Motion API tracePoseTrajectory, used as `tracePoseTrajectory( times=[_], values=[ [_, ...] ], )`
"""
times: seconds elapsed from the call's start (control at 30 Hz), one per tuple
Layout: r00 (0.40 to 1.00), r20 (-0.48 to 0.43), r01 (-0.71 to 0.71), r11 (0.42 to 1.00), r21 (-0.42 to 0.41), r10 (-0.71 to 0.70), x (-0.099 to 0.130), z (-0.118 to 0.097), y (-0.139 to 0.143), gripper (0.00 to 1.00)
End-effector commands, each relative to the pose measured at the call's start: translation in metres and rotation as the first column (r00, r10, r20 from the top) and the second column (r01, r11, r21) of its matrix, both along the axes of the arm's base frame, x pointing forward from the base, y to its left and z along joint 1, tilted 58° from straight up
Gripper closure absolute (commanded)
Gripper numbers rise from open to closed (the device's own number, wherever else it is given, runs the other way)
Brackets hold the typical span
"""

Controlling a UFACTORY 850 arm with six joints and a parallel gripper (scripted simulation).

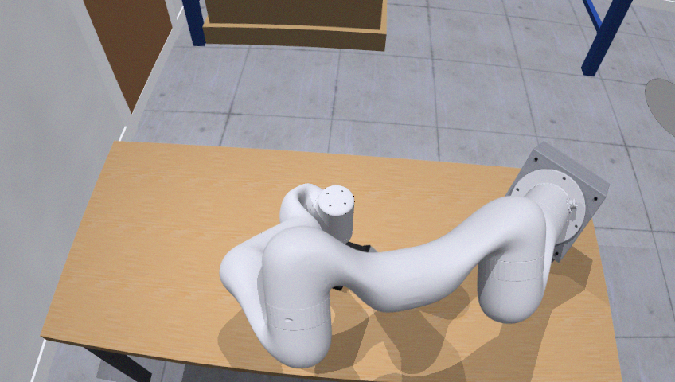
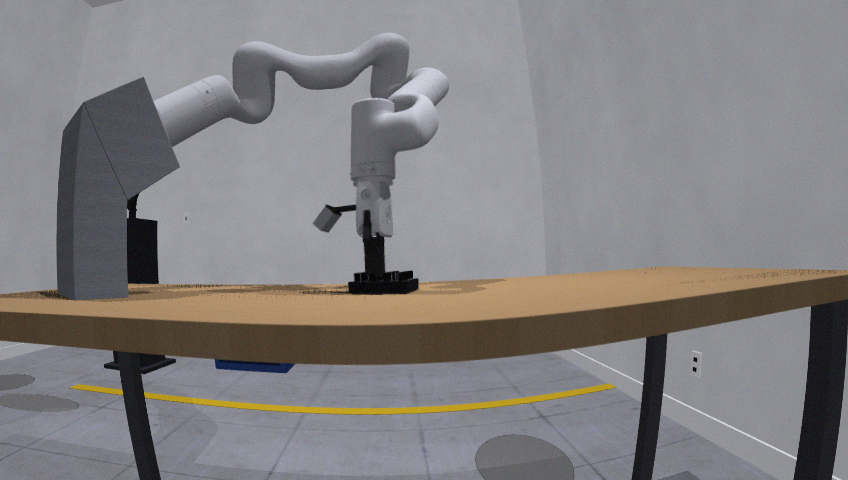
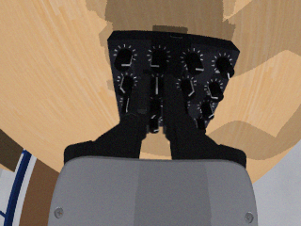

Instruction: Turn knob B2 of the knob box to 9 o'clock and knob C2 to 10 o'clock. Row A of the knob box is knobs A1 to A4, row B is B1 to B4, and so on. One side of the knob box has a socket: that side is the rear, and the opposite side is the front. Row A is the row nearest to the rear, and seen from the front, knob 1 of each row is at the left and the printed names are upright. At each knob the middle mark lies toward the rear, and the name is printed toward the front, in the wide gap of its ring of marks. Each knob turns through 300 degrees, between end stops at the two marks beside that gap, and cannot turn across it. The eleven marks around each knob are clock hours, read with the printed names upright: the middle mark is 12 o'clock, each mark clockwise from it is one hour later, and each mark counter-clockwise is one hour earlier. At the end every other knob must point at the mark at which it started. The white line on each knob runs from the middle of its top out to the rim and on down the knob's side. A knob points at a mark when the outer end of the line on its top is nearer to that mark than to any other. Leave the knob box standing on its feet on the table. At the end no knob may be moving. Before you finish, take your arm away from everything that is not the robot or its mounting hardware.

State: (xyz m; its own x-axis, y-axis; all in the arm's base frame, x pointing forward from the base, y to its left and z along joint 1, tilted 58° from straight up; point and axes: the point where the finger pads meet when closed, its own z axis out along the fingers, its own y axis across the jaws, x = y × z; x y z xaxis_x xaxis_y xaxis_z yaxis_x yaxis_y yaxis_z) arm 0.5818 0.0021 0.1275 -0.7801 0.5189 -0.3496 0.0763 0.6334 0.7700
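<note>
The black knob box (image 3: 176, 78) stands on the wooden table. In the wrist view its rear edge is at the top and four knobs of row A run along it. My gripper (image 3: 156, 87) points straight down onto the box and is shut on a knob in the second column from the left. The fingers hide whether that knob is in row B or row C. A white line (image 3: 154, 85) shows between the fingertips. In the exterior view the gripper (image 2: 373, 267) stands upright on the box (image 2: 382, 282). In the top view the arm hides nearly all of the box.
The arm's grey base block (image 2: 95, 196) stands at one end of the table. The arm loops over the table's middle (image 1: 379, 265). A wooden crate (image 1: 293, 23) and blue posts (image 1: 603, 37) stand on the floor beyond the table.
</note>
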Motion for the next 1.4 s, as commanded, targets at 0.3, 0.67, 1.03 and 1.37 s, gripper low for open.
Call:
tracePoseTrajectory(
  times=[0.3, 0.67, 1.03, 1.37],
  values=[
    [1.0, 0.009, -0.007, 1.0, -0.01, 0.007, 0.0001, 0.0003, -0.0004, 0.92],
    [1.0, 0.009, -0.007, 1.0, -0.01, 0.007, 0.0001, 0.0003, -0.0004, 0.92],
    [1.0, 0.009, -0.007, 1.0, -0.01, 0.007, 0.0001, 0.0003, -0.0004, 0.81],
    [1.0, 0.009, -0.007, 1.0, -0.01, 0.007, 0.0001, 0.0003, -0.0004, 0.81]
  ],
)
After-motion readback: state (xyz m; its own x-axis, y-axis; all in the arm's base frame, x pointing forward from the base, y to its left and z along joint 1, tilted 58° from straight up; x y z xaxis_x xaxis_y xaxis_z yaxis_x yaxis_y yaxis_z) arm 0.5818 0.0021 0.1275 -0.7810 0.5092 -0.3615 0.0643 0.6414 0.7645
